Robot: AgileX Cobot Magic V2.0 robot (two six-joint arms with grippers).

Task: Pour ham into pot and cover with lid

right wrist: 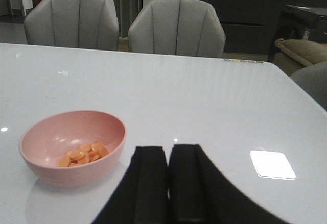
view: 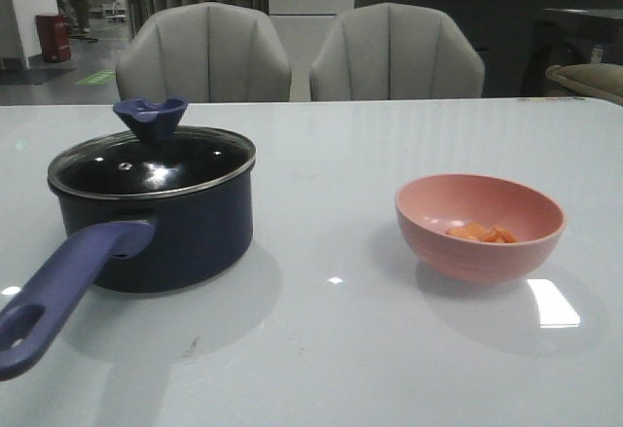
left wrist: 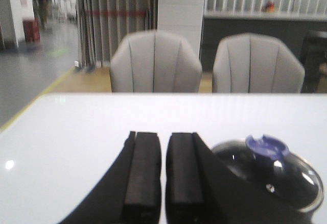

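Observation:
The navy pot stands on the left of the white table, its purple-blue handle pointing toward me. The glass lid with its blue knob rests on the pot's rim; it also shows in the left wrist view. Orange-pink ham lies in a pink bowl on the right, seen too in the right wrist view. My left gripper hovers slightly open and empty beside the pot. My right gripper is slightly open and empty beside the bowl. Neither gripper shows in the front view.
Two grey chairs stand behind the table's far edge. A bright light reflection lies on the table near the bowl.

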